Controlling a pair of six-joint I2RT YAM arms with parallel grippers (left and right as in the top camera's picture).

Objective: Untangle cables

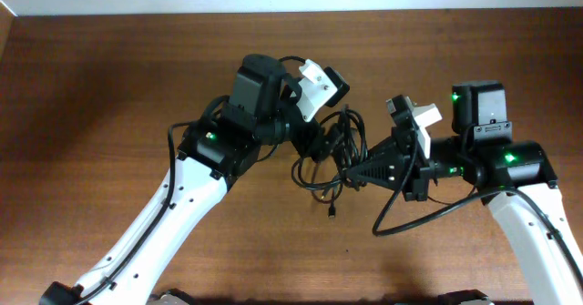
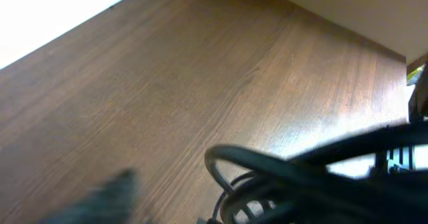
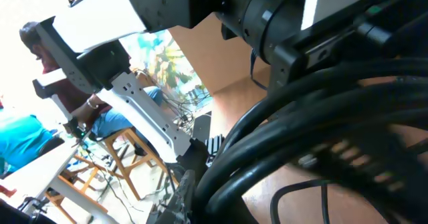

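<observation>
Tangle of cables (image 1: 333, 156) held between my two arms, long axis running across both sets of fingers: right fingers (image 1: 363, 171) pinched together on a strand at its right edge; left fingers (image 1: 316, 143) just beside its left edge, spread not discernible

Left arm (image 1: 173, 209) – white link runs from lower-left edge up to bent elbow; black left wrist (image 1: 260, 86) folds over toward centre; left gripper (image 1: 322, 148) angled down and right; jaw state unreadable, own wrist view blurred. Right arm (image 1: 533, 232) enters from lower right; forearm level, reaching left; right gripper (image 1: 357, 172) – jaws closed, tip aimed leftward, near left gripper, slightly lower in overhead view.
</observation>
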